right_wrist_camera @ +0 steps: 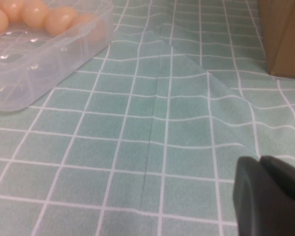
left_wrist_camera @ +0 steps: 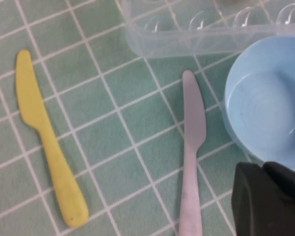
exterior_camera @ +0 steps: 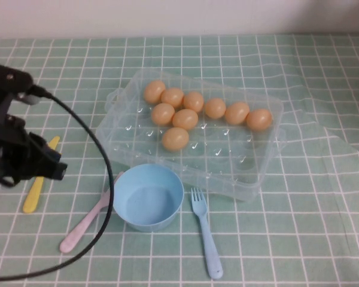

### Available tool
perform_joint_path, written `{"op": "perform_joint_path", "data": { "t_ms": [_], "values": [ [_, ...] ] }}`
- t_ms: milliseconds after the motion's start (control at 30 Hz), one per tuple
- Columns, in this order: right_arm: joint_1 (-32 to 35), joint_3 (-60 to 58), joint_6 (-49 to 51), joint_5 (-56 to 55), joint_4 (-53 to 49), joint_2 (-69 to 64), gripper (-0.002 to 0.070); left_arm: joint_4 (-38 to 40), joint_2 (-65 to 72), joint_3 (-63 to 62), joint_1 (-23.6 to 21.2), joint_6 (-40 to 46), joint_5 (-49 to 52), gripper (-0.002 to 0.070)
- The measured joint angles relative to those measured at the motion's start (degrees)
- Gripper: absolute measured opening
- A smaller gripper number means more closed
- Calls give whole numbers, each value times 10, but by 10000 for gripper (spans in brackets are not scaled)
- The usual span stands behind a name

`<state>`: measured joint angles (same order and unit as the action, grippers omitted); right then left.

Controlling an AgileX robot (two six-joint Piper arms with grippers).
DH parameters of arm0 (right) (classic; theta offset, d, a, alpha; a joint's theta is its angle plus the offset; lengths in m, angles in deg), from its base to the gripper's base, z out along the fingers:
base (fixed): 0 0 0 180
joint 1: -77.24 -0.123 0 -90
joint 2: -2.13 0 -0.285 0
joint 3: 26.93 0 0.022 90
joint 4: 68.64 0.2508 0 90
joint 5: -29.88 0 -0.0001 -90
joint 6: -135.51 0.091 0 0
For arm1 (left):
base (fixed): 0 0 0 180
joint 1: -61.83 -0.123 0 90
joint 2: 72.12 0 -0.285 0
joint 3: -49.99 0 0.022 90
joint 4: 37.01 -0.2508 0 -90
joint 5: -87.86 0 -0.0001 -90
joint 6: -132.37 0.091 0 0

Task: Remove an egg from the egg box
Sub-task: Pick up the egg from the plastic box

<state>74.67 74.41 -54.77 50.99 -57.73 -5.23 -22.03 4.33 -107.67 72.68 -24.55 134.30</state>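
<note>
At the far left, the left pincer (exterior_camera: pixel 48 167) is held above the bench (exterior_camera: pixel 299 239) over a yellow knife (exterior_camera: pixel 39 179), and it is closed. Right of it, the egg (exterior_camera: pixel 175 139) is seen nearest of the nine in the egg box (exterior_camera: pixel 251 173), behind a blue bowl (exterior_camera: pixel 148 197). The right pincer (right_wrist_camera: pixel 270 196) is placed low over bare cloth right of the box, likewise closed.

Green checked tablecloth (exterior_camera: pixel 299 239), creased at the right. On it: clear egg box (exterior_camera: pixel 260 179), light-blue bowl (exterior_camera: pixel 148 197) touching its near wall, blue fork (exterior_camera: pixel 206 242), pink knife (exterior_camera: pixel 81 226), yellow knife (exterior_camera: pixel 39 179). Left gripper (exterior_camera: pixel 24 158) above yellow knife; right gripper (right_wrist_camera: pixel 273 196) over bare cloth.
</note>
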Motion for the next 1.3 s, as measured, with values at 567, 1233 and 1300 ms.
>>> {"op": "perform_joint_path", "data": {
  "t_ms": [567, 1233, 1300],
  "values": [
    [0, 0, 0, 0, 0, 0, -18, 19, 289, -308, 119, 89, 101, -4],
    [0, 0, 0, 0, 0, 0, -18, -97, 511, -531, 201, 47, 177, 393],
    [0, 0, 0, 0, 0, 0, -18, -114, 519, -531, 201, 47, 165, 481]
  ]
}}
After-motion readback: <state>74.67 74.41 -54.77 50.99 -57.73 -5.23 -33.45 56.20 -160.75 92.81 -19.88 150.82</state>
